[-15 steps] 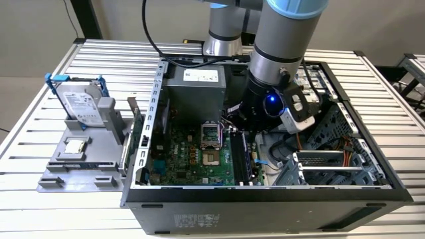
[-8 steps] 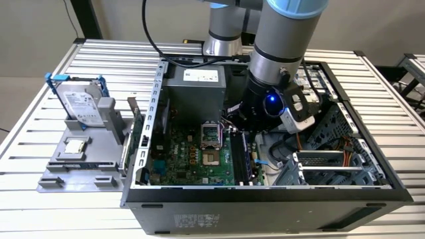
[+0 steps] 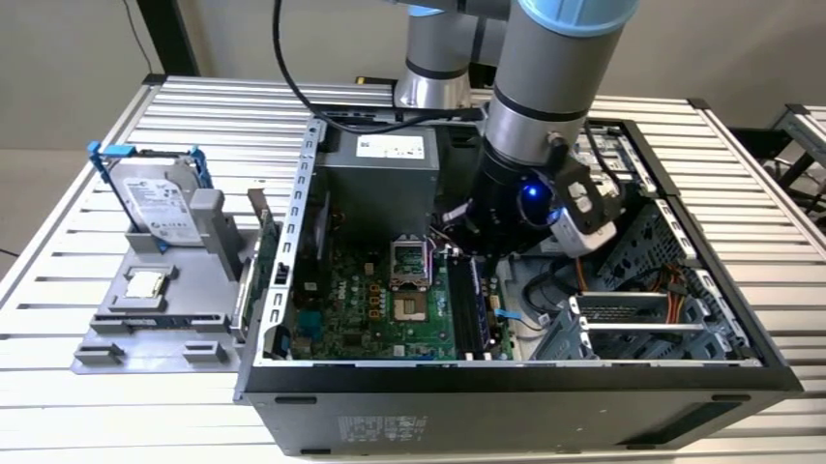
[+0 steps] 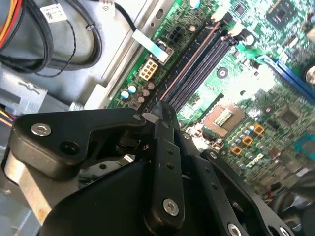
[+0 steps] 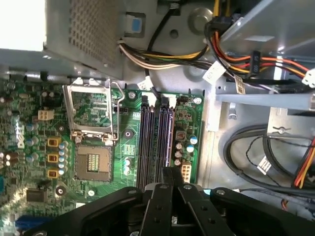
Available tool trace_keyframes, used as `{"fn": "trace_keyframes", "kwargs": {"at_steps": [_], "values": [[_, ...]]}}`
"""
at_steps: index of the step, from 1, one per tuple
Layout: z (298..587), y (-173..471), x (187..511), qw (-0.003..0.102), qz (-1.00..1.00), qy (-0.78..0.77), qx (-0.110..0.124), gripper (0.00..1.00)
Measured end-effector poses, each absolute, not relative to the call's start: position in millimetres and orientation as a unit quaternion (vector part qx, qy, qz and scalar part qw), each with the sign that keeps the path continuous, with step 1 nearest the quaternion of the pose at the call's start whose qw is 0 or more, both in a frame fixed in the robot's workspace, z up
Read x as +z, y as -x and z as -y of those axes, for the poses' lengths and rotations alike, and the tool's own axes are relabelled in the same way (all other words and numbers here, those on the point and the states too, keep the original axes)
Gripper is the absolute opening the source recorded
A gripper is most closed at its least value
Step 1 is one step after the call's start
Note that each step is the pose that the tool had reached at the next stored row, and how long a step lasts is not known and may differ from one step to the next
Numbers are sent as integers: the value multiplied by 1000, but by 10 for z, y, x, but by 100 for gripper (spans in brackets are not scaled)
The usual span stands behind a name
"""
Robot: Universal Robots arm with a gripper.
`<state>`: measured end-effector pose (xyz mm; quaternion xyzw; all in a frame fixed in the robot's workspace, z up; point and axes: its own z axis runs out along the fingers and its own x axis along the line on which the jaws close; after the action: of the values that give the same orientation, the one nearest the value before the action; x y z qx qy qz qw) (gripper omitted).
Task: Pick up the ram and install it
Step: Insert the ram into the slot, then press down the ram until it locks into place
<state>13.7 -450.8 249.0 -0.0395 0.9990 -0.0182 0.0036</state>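
Exterior view first: the ram [image 3: 473, 304] seems to be the dark, narrow stick that stands on its long edge in the memory slots of the motherboard [image 3: 374, 309], inside the open computer case [image 3: 516, 406]. It lies toward the exterior view's right of the empty processor socket [image 3: 408, 259]. In the second wrist view I take the thin reddish line along one slot for its upper edge [image 4: 189, 61]. I cannot tell whether it is pressed fully home.

I judge that such a stick is very light and stiff, but also fragile. The board is thin, the small chips on its faces should not be squeezed hard, and the contact edge should not be touched. The good place to hold it is across the two flat faces near the upper edge, around the middle of its length, so that it does not tilt in the slot. Any push should go straight down on the upper edge.

The gripper [image 3: 457, 251] is low inside the case, above the far end of the slots. In both wrist views its fingers [image 4: 162, 128] are drawn together, with no gap that I can see and nothing held between them [image 5: 172, 172]. The tips are just over the end of the ram. Whether they touch it is hidden.
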Motion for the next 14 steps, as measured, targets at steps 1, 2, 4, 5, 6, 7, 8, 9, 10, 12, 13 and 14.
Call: {"fn": "trace_keyframes", "kwargs": {"at_steps": [1,2,4,5,6,7,8,9,10,12,13,14], "values": [[4508,-137,2490,4,-999,48,-18,0],[4509,-137,2490,4,-998,58,-18,0],[4509,-137,2490,4,-997,76,-18,0],[4508,-137,2490,4,-996,85,-18,0],[4508,-137,2489,5,-995,94,-18,0],[4508,-137,2489,5,-994,103,-18,0],[4508,-137,2489,5,-993,112,-18,0],[4508,-137,2489,5,-992,121,-18,0],[4508,-137,2489,5,-991,131,-18,0],[4508,-137,2489,6,-989,148,-18,0],[4508,-137,2488,6,-987,157,-18,0],[4508,-137,2488,6,-986,165,-18,0]]}}
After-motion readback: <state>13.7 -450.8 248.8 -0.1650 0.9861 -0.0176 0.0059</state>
